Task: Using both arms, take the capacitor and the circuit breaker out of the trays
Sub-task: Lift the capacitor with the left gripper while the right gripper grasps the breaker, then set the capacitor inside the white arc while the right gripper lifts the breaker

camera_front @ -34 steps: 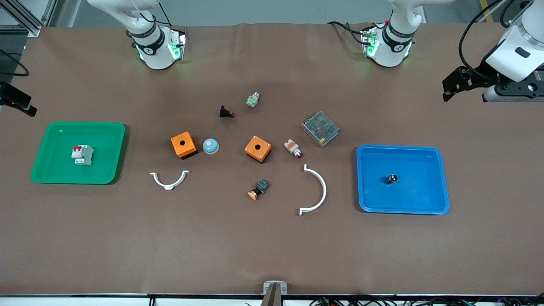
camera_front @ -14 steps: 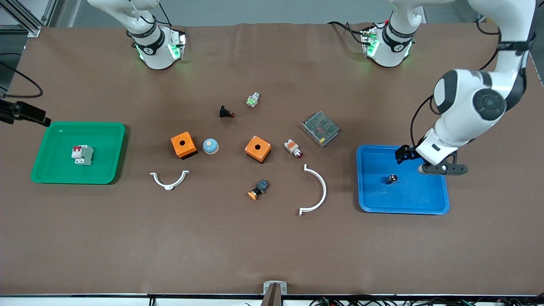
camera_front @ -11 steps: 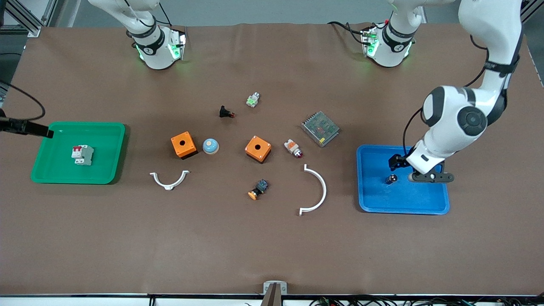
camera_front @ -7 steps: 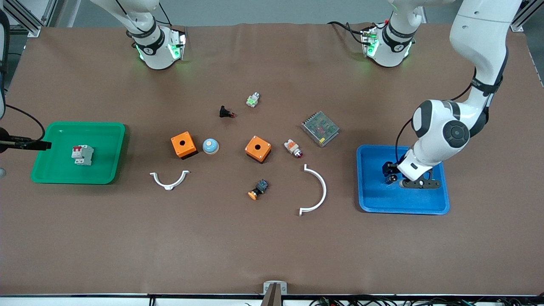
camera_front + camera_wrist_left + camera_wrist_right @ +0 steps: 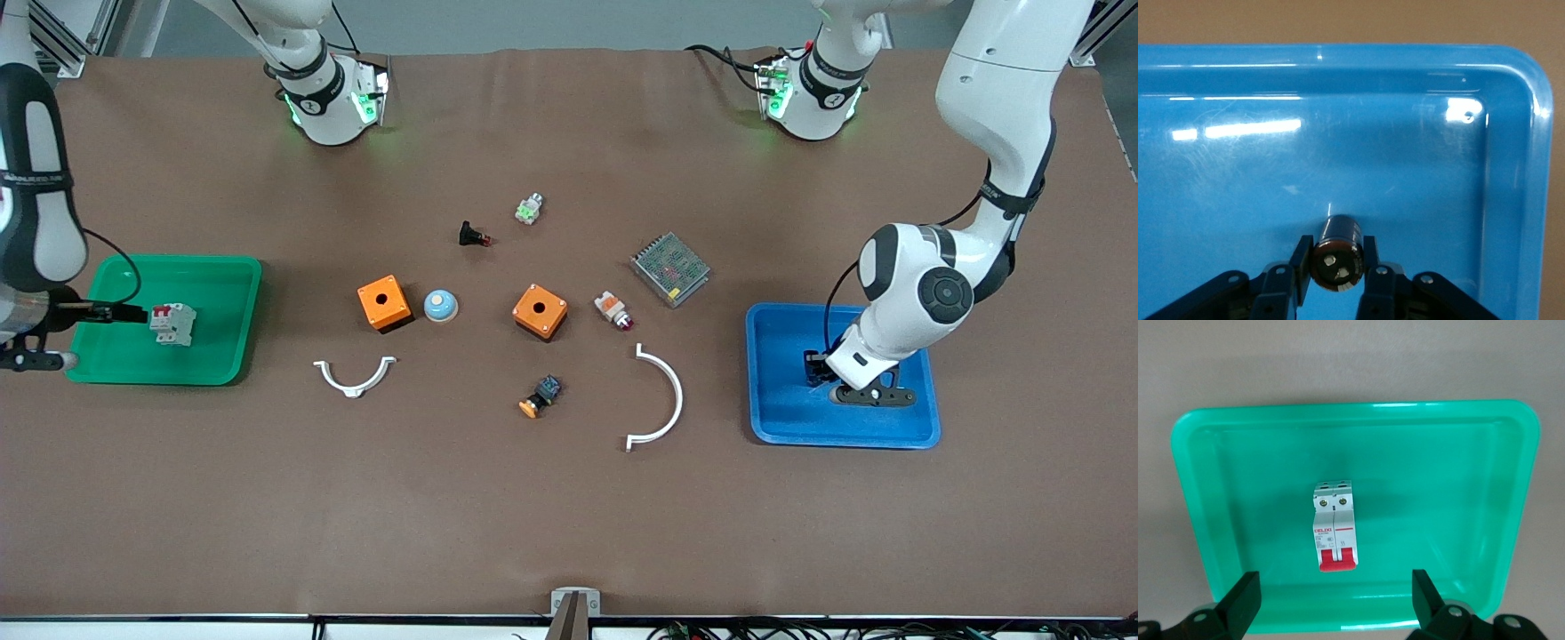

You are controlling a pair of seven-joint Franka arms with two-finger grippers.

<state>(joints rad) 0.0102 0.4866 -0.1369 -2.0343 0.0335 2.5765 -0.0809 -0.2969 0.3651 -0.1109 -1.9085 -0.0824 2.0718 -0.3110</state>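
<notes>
While the right claw [image 5: 124, 313] hangs over the green tray [image 5: 222, 351] at the right arm's end of the surface [image 5: 569, 516], its fingers [image 5: 1241, 600] are spread wide with nothing between them. The breaker [image 5: 173, 324] lies flat inside that tray, just beside the claw's tip in the front view and apart from the fingers in the right wrist view, its red levers [image 5: 1338, 559] pointing toward the wrist camera.

Loose parts are scattered across the middle of the surface: an orange box [image 5: 384, 303] with a pale blue dome [image 5: 440, 306] just beside it, a white curved bracket [image 5: 354, 377] nearer the front camera, a second orange box [image 5: 540, 311], a black-blue switch with orange cap [image 5: 540, 396], a white-orange indicator lamp [image 5: 613, 310], a larger white arc [image 5: 660, 400] and a metal mesh-topped module [image 5: 670, 268].

At the left arm's end sits the blue tray [image 5: 782, 427]. Down inside it is the left claw [image 5: 813, 369], whose fingers [image 5: 1300, 261] stand on either side of the capacitor [image 5: 1336, 252], close against its body. The capacitor stands upright on the tray floor, silvery end toward the wrist camera.
</notes>
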